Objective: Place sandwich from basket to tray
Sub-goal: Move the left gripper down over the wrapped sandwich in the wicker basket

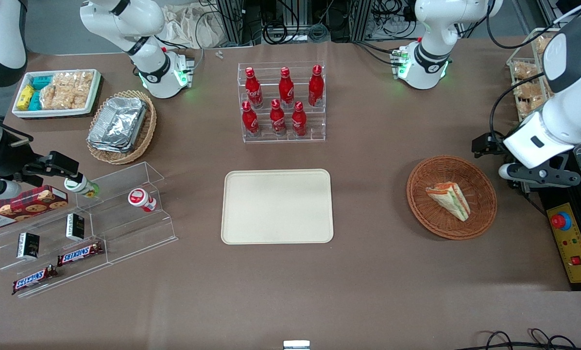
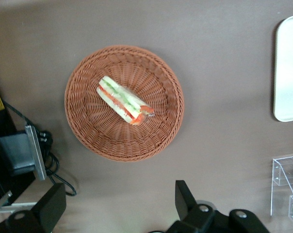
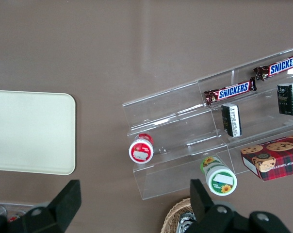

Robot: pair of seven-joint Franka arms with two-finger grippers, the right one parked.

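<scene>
The sandwich (image 1: 450, 199) (image 2: 124, 100), a pale wedge with green and orange-red layers, lies in the round reddish-brown basket (image 1: 480, 187) (image 2: 88, 121). The flat cream tray (image 1: 277, 206) (image 2: 288, 68) rests bare at the table's middle, beside the basket toward the parked arm's end. My left gripper (image 1: 509, 163) (image 2: 118, 201) hovers high above the table just outside the basket's rim, toward the working arm's end. It is open wide, with nothing between its fingers (image 2: 185, 198). The sandwich is untouched.
A clear rack of red bottles (image 1: 283, 102) stands farther from the front camera than the tray. A control box with a red button (image 1: 573, 240) lies at the working arm's table edge. A clear stepped shelf with snacks (image 1: 86, 228) sits toward the parked arm's end.
</scene>
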